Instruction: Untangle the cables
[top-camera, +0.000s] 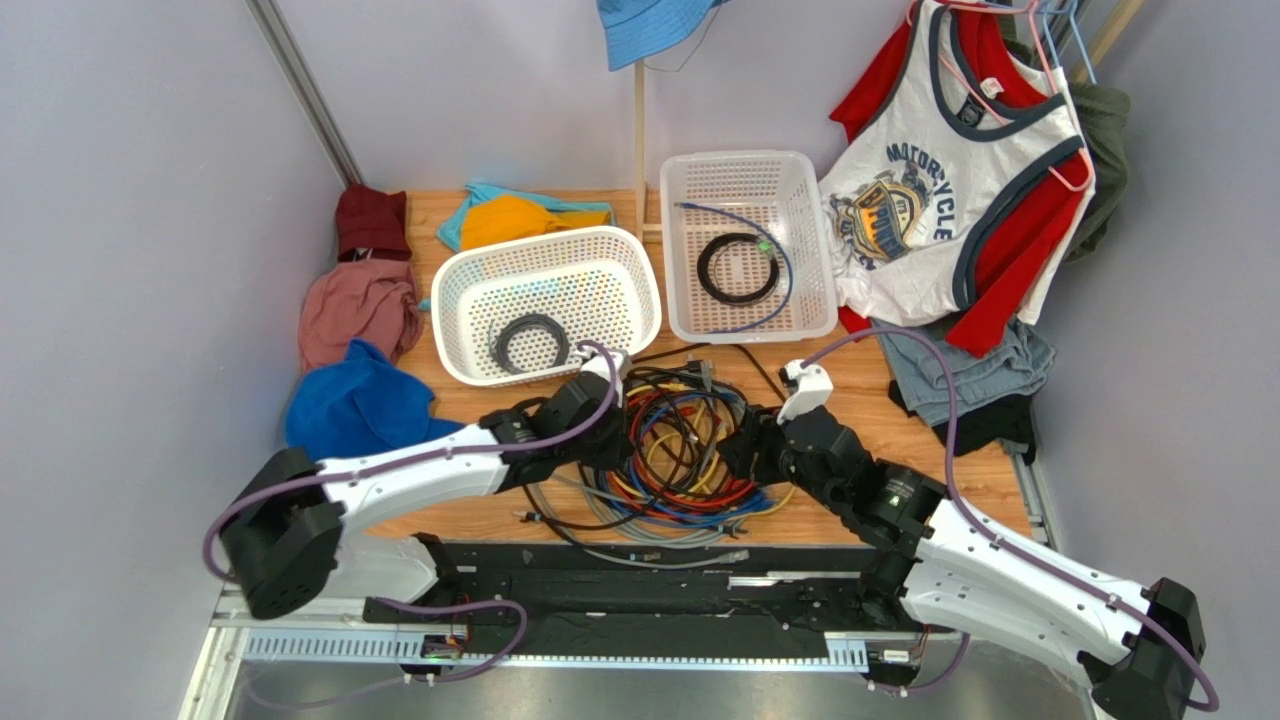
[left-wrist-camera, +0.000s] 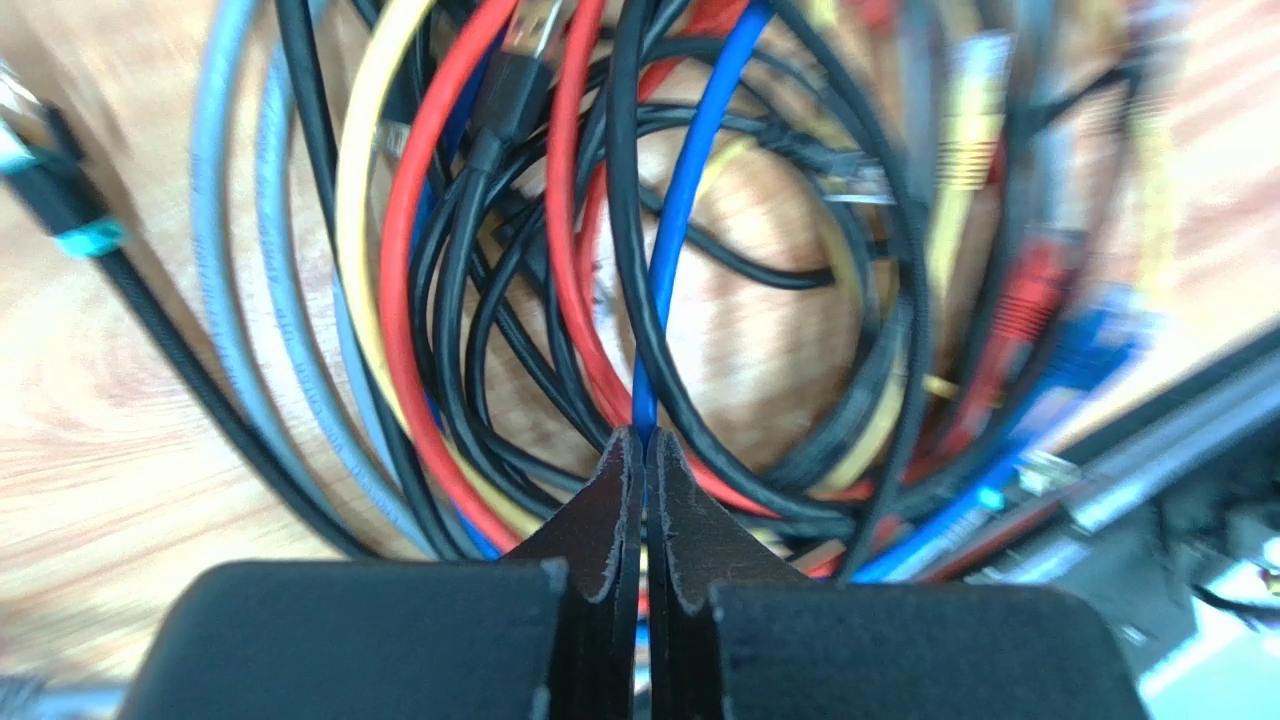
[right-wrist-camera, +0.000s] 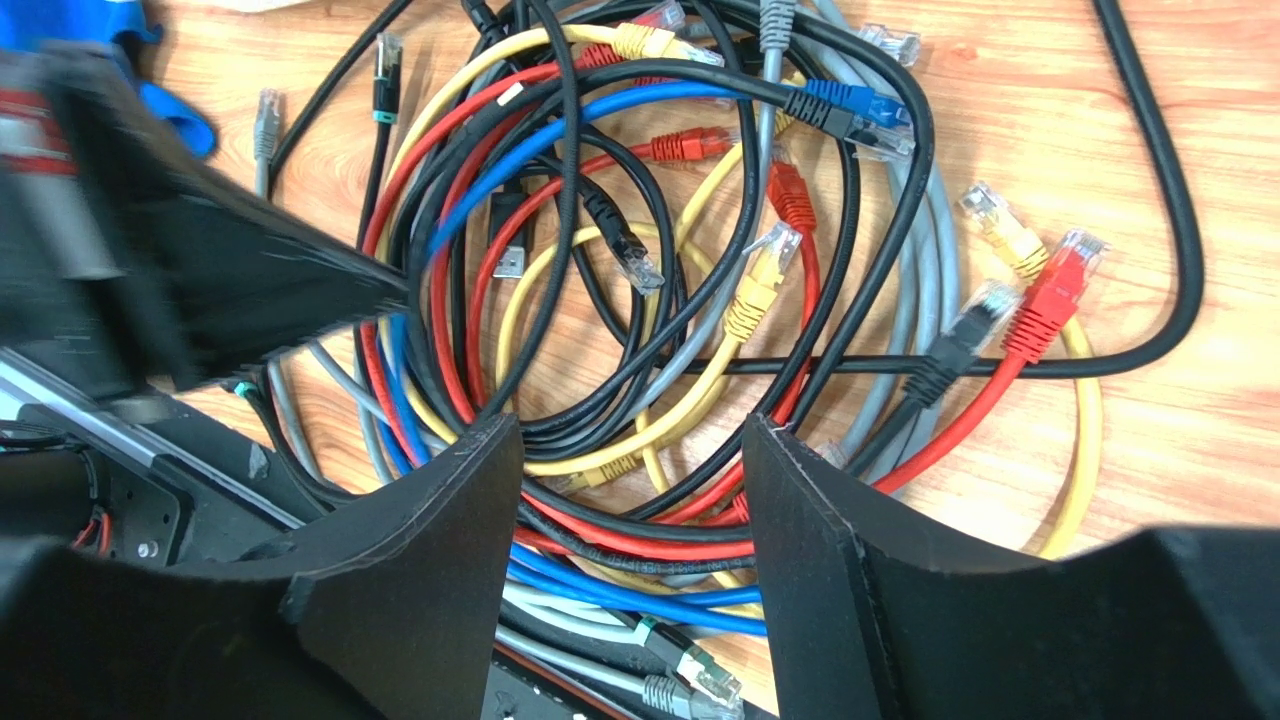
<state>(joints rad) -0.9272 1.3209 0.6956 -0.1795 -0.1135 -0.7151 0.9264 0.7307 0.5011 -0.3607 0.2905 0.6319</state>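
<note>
Cables (top-camera: 684, 443) are heaped between both arms. Left gripper (left-wrist-camera: 643, 438) is pinched on a blue cable (left-wrist-camera: 684, 195) running straight away from its tips. Right gripper (right-wrist-camera: 628, 435) hangs spread wide over the heap. Left basket (top-camera: 451, 293) holds a black coil (top-camera: 504, 342), and right basket (top-camera: 819, 225) holds another coil (top-camera: 703, 273).

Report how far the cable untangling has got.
Done: a black coil lies in the left basket, a second coil in the right basket. In hand: the left end effector is shut on a blue cable in the pile; the right end effector is open above it. Left: most cables sit in one knotted pile.
</note>
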